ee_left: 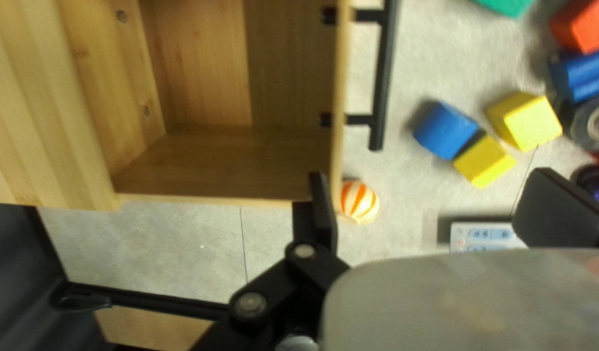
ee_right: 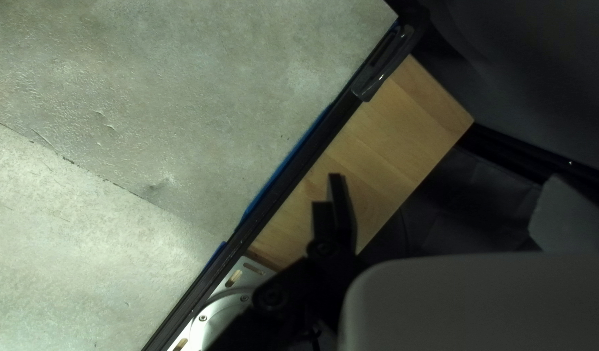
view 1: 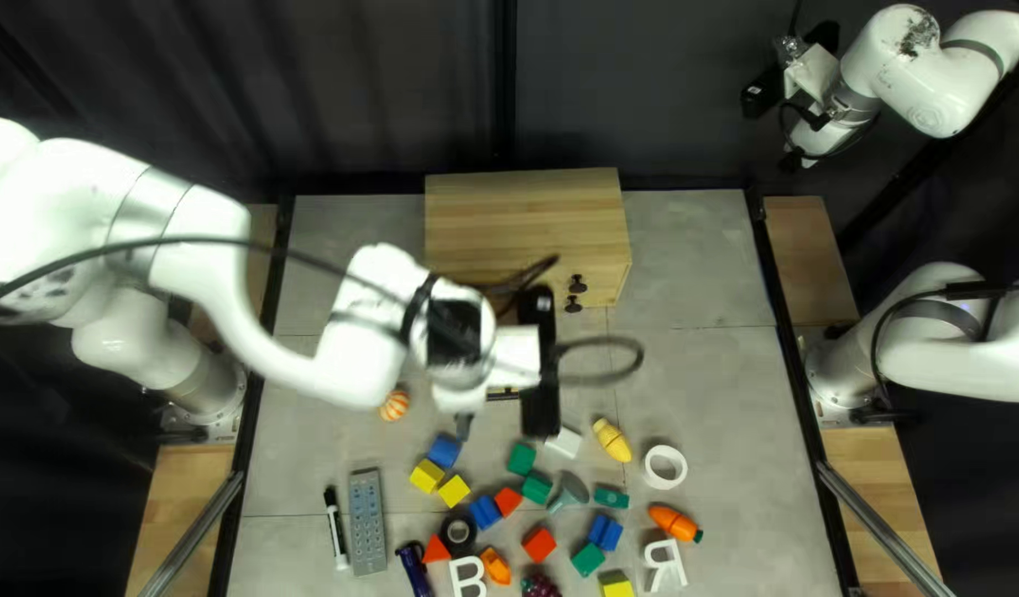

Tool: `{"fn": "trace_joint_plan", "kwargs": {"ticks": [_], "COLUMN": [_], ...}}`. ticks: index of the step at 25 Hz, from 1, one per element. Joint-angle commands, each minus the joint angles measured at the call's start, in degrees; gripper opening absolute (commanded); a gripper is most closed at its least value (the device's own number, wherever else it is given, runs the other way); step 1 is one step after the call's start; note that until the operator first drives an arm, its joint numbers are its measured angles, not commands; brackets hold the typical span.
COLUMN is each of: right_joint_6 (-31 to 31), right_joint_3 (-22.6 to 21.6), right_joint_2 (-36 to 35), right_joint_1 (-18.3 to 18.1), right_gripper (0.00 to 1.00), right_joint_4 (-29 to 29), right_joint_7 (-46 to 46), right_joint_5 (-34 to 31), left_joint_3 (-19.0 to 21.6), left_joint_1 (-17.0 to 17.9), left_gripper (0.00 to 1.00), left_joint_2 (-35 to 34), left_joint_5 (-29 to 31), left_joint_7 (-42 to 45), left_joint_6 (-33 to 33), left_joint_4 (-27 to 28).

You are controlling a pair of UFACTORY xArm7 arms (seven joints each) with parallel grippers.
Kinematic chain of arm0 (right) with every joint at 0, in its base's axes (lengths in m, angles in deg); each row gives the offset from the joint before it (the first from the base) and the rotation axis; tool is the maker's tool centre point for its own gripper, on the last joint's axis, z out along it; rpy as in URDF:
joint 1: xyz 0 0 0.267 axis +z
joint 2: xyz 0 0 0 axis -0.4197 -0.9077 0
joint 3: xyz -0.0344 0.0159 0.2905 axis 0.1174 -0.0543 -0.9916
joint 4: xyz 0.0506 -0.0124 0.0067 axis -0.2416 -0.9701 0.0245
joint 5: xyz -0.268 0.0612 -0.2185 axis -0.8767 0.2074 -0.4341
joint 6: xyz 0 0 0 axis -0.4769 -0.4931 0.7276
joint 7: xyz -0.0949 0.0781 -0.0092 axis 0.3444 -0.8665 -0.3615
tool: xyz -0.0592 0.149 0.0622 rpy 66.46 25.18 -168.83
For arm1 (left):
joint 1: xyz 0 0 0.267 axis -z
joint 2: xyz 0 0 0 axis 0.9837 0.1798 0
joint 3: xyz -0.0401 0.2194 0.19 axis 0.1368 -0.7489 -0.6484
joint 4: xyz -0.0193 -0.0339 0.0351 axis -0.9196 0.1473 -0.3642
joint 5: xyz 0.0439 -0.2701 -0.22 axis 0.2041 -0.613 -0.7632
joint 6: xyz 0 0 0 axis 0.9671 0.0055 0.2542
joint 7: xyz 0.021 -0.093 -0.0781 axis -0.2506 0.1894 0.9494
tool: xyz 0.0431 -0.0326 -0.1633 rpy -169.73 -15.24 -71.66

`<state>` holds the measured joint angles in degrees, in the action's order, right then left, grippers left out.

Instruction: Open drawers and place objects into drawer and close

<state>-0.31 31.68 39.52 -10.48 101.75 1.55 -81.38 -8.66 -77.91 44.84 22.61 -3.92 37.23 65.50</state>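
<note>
Left gripper (view 1: pixel 462 407) hangs spread open at the pulled-out drawer's (ee_left: pixel 228 159) near-left corner.
Striped ball (ee_left: pixel 358 202) rests beside that corner; yellow blocks (ee_left: pixel 525 122) lie nearer; far right, right gripper (view 1: pixel 806 133) is open too.

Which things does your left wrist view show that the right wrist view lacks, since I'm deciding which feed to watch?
Only the left wrist view: the open drawer with its black handle, the orange-striped ball, the remote and several coloured blocks.
Only the right wrist view: an arm's round metal base mount.
Both: grey tabletop, black edge rail and wooden strip; each view's own gripper is open.
</note>
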Motion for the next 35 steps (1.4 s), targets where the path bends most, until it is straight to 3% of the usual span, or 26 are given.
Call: {"fn": "trace_joint_plan", "kwargs": {"ticks": [1,12,17,32,35], "right_joint_6": [0.00,0.00,0.00,0.00,0.00], "right_joint_3": [0.00,0.00,0.00,0.00,0.00], "right_joint_2": [0.00,0.00,0.00,0.00,0.00], "right_joint_1": [0.00,0.00,0.00,0.00,0.00], "right_gripper": [1.00,1.00,1.00,1.00,1.00], "right_joint_4": [0.00,0.00,0.00,0.00,0.00], "right_joint_7": [0.00,0.00,0.00,0.00,0.00], "right_joint_5": [0.00,0.00,0.00,0.00,0.00], "left_joint_3": [1.43,1.16,-1.64,-1.76,-0.26], "left_joint_1": [2.28,5.72,4.64,4.58,5.32], "left_gripper": [1.00,1.00,1.00,1.00,1.00], "left_joint_2": [-3.41,-5.33,-4.81,-4.69,-6.71], "left_joint_5": [-1.53,-8.85,-13.15,-13.42,-10.33], "left_joint_7": [-4.47,-19.51,-24.38,-24.54,-23.37], "left_joint_6": [-3.87,-8.78,-5.81,-5.52,-7.36], "left_joint_4": [-5.70,-14.29,-12.79,-12.61,-15.78]}}
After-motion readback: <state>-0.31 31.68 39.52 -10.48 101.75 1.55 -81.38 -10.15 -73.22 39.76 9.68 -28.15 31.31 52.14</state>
